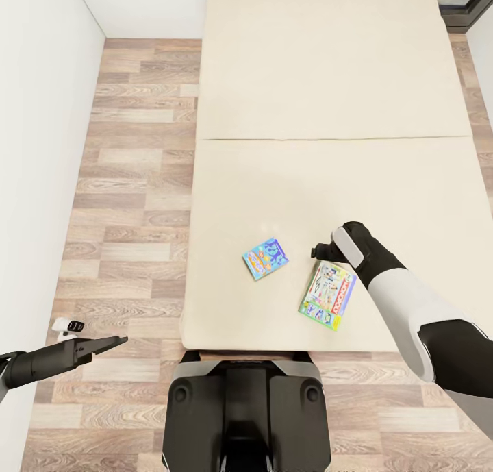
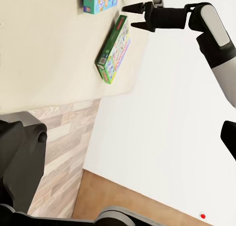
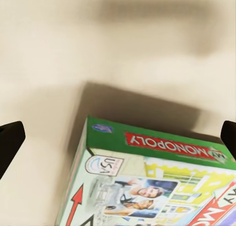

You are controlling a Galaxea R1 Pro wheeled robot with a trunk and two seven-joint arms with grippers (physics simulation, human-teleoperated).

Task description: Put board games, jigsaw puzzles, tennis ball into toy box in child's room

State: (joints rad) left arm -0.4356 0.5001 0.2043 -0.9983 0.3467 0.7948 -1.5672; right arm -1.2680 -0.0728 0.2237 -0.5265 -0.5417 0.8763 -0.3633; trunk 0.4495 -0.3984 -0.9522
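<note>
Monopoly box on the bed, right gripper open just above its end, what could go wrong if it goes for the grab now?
The right gripper hangs open over one short end of the Monopoly box, not its middle, so a pinch there may tip or drop it.

The box lies flat on the soft bed; the fingers may push into the bedding or shove the box instead of gripping.

The blue game box lies close by and could get nudged.

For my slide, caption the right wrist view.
Open right gripper poised above the green-edged Monopoly box lying on the cream bed.
</note>
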